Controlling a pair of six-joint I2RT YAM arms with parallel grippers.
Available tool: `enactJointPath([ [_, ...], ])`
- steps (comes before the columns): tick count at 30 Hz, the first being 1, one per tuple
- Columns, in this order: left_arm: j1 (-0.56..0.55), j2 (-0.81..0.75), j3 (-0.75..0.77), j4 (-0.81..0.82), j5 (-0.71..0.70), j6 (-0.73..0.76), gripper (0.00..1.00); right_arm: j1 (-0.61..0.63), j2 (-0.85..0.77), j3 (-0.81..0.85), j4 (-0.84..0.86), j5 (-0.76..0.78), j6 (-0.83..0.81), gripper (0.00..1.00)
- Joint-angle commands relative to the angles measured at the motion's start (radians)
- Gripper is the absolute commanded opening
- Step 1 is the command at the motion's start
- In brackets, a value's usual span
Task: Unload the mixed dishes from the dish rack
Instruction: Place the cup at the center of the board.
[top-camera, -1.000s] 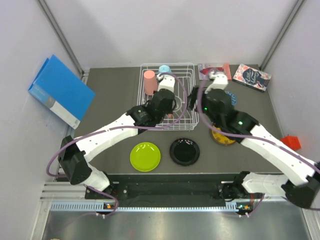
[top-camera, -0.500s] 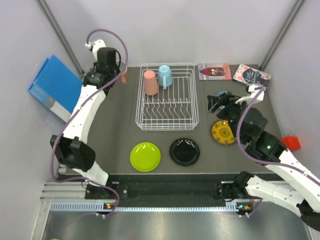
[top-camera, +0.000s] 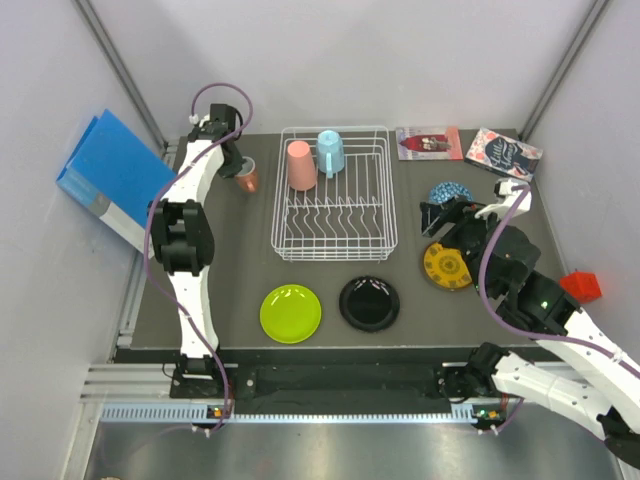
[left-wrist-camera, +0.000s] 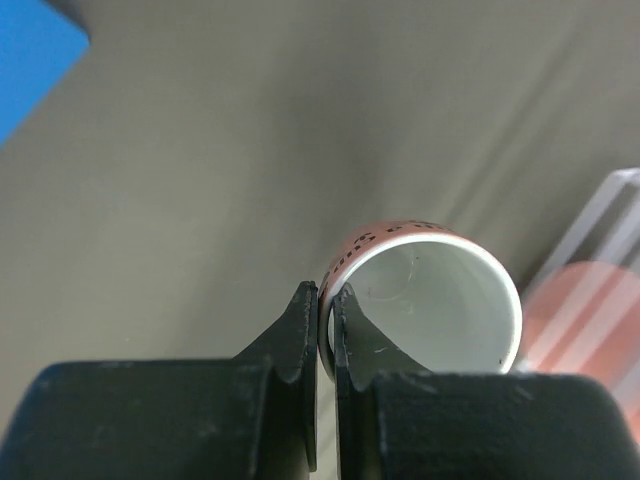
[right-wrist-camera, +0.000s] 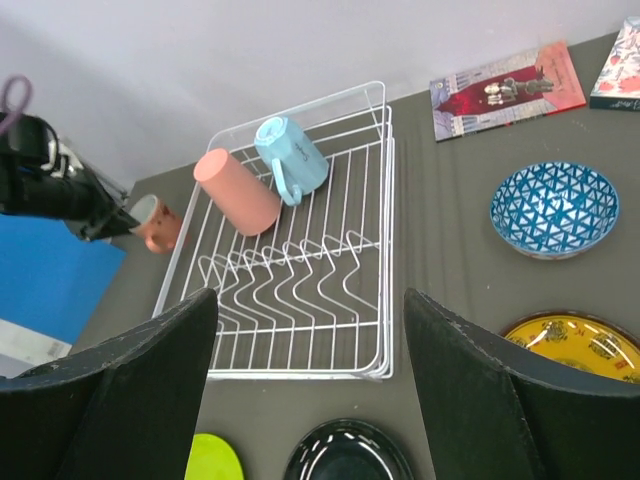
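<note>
White rack (top-camera: 335, 215) holds one pink cup (top-camera: 299, 165), one blue mug (top-camera: 331, 152).

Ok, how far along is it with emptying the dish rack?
Mostly done. Out on the table: the lime-green plate, black plate, yellow plate and blue bowl. In hand: the left end effector is shut on the rim of the salmon cup, upright beside the dish rack. Left: the pink cup and light blue mug at the rack's far end. The right end effector is open and empty.
</note>
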Motion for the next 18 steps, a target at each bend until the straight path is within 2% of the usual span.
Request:
enactJointPath([
  [1,0.014,-0.009,0.107,-0.013,-0.013,-0.02,0.0,0.004,-0.034,-0.017,0.011,0.025,-0.029,0.74],
  [8,0.055,0.039,0.094,-0.013,-0.05,-0.012,0.0,0.001,-0.014,-0.034,0.015,0.009,-0.04,0.74],
  [18,0.057,0.019,-0.025,0.064,-0.062,-0.012,0.0,-0.002,0.0,-0.063,0.041,0.006,-0.031,0.74],
])
